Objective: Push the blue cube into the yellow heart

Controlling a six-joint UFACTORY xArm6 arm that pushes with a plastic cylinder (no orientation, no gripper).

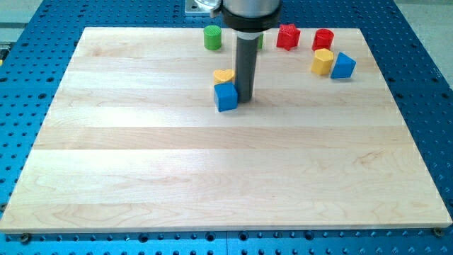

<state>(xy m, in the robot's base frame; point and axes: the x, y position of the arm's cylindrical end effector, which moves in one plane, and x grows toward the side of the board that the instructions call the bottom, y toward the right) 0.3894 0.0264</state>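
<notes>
The blue cube (226, 96) sits on the wooden board, up and a little left of its middle. The yellow heart (224, 75) lies just above it, touching its top edge. My tip (245, 97) rests on the board right against the blue cube's right side, and the dark rod rises straight up from it, to the right of the heart.
Near the board's top edge are a green cylinder (212, 37), a second green block (260, 40) mostly hidden behind the rod, a red star-like block (287, 36) and a red cylinder (323, 40). A yellow block (323, 62) touches another blue block (343, 65) at the top right.
</notes>
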